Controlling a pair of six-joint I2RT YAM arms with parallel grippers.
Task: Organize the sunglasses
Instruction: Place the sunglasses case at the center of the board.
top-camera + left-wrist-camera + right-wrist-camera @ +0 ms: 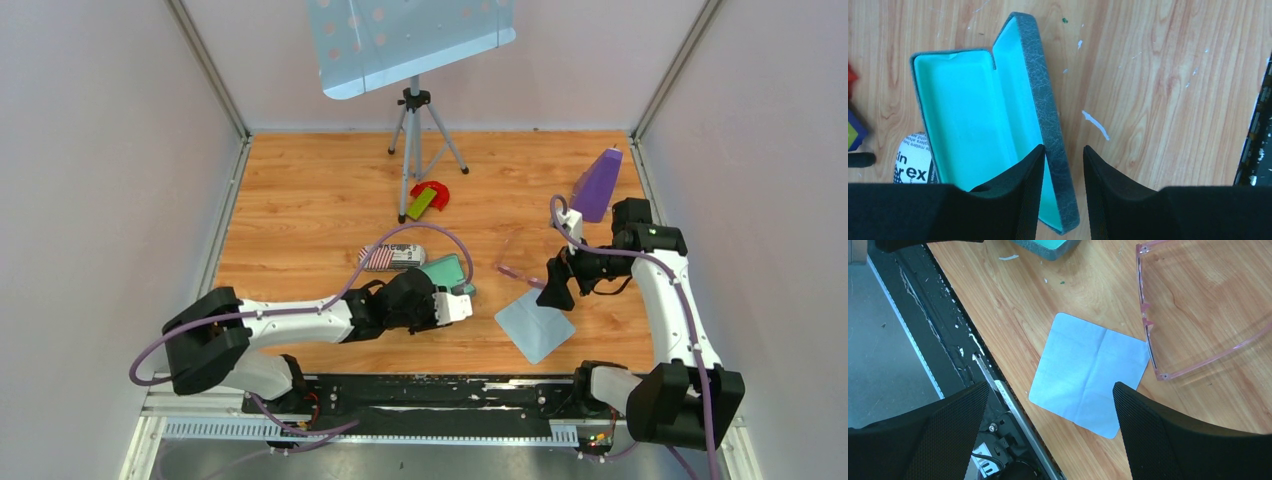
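The sunglasses (1147, 322) lie on the wooden table (300, 210) with their pale pink arms spread, and nothing is holding them. In the right wrist view you can see the frame meet one corner of the light blue cloth (1088, 375), which lies flat on the side nearer the arm bases. From above, the sunglasses (518, 273) sit between the open case (445, 270) and your right gripper (555, 290).

Your right gripper (1050, 386) hangs over the cloth with its jaws wide apart and nothing between them. Your left gripper (1063, 150) is at the case (973, 110), which shows its teal lining. Its jaws are narrowly apart and straddle the raised lid's edge, with a gap visible on the outer side. A small striped tin (392, 256) lies just to the left of the case.
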